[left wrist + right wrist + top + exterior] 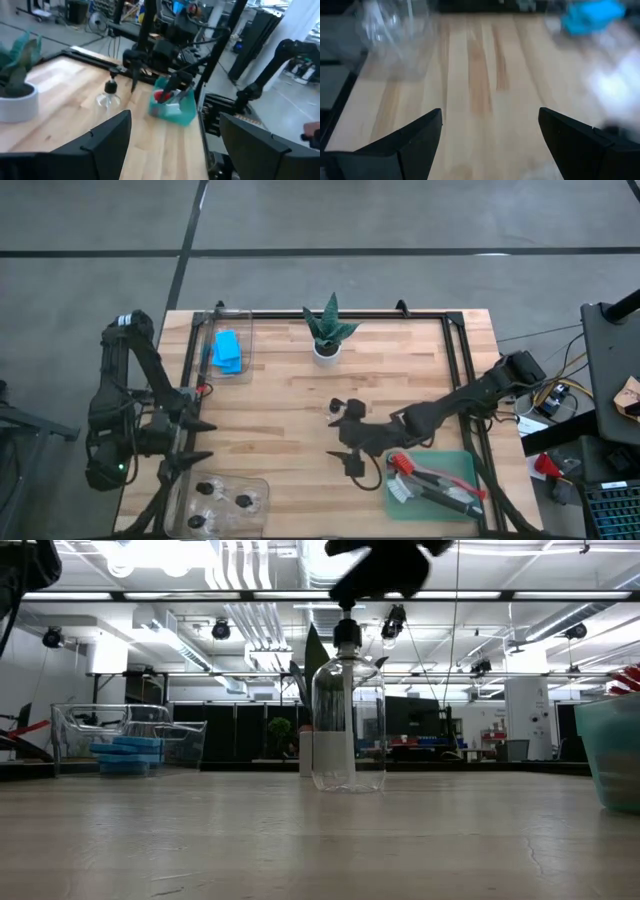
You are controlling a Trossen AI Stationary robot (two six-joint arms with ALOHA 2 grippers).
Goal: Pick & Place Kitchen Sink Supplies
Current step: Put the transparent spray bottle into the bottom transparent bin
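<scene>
— Why is the right end effector (349, 438) hanging out over the middle of the tabletop (300, 420) with nothing in it?

— Its fingers are standing wide apart and empty, and I'd guess it is drawing back from that one small clear bottle (336, 407) with the black cap, standing upright on the bare wood just beside the fingers. It is the only bottle not sorted.

— Where are the others sitting?

— Three of them (222, 502) are standing in the clear bin at the near left corner, so the stray one probably belongs there too. That is my reading, not something I can confirm.

— And the rest of the supplies?

— The blue sponges (228, 351) are lying stacked in the clear bin (243, 330) at the far left, and the red and black brushes (432, 480) are lying in the green tray (462, 464) near the right arm. Each kind is getting its own container, it seems.

— The left arm?

— Its end effector (196, 439) is hovering at the left edge, between the two clear bins, fingers spread and holding nothing. It looks to be waiting, maybe for a handover, since the bottle bin is on its side.

— And the little plant (327, 329)?

— Standing at the far edge, apart from all that.
</scene>
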